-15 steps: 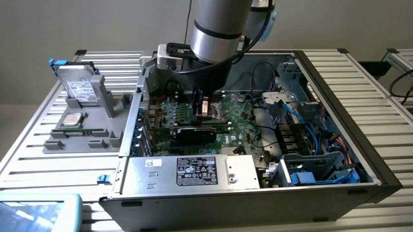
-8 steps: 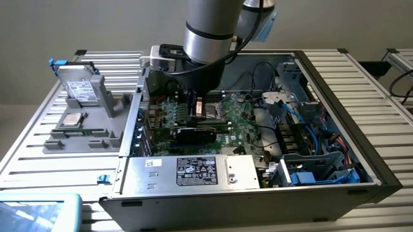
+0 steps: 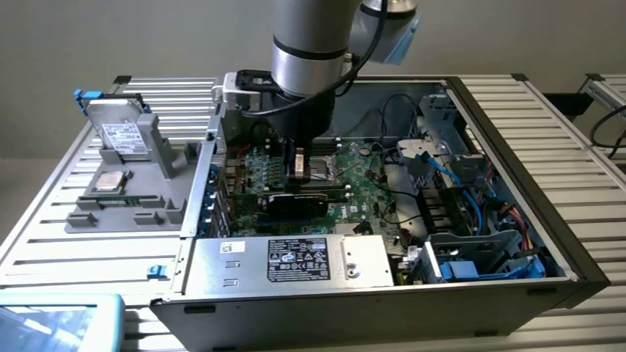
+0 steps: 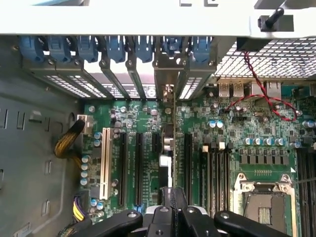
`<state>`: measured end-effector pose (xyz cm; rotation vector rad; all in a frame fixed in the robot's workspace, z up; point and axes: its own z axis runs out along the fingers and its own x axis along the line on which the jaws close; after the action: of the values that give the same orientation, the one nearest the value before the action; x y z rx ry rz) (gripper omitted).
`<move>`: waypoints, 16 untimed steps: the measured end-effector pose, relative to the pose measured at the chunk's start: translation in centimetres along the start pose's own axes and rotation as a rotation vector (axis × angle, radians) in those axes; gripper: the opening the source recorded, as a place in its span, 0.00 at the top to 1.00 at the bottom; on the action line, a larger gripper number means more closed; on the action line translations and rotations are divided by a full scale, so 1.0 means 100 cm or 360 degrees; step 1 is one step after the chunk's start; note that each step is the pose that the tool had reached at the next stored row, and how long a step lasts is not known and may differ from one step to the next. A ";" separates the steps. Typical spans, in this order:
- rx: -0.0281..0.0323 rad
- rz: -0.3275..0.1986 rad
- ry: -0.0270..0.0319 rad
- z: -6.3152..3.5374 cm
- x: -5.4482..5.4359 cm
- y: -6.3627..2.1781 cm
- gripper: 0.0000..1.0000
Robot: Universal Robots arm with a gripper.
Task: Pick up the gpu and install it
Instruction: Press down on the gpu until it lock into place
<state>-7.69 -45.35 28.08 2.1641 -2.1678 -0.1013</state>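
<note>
Gripper (image 4: 173,217) fingers are shut above my gpu (image 4: 170,148), seen edge-on, standing upright over the motherboard (image 4: 148,148) slots inside the computer case (image 3: 528,147). Beside the case, a grey tray (image 3: 127,205) holds a hard drive (image 3: 122,136). My arm (image 3: 313,44) hides the case's back corner.

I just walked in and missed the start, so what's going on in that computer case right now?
A robot arm is reaching down into an open computer case with its gripper shut above the gpu. The card stands on edge over the motherboard, lined up with the expansion slots, its metal bracket end toward the rear slot covers. Whether it is fully seated is hard to tell. Beside the case, on the exterior view's left, a hard drive sits in a grey tray.
</note>
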 end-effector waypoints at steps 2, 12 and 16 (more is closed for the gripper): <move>0.00214 0.0001 0.00017 0.0003 -0.001 0.0021 0.88; 0.01049 0.0005 0.00318 0.0018 -0.005 0.0141 0.88; 0.01491 0.0006 0.00384 0.0020 -0.007 0.0172 0.88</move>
<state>-9.42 -44.67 28.05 2.1972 -2.2063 0.0270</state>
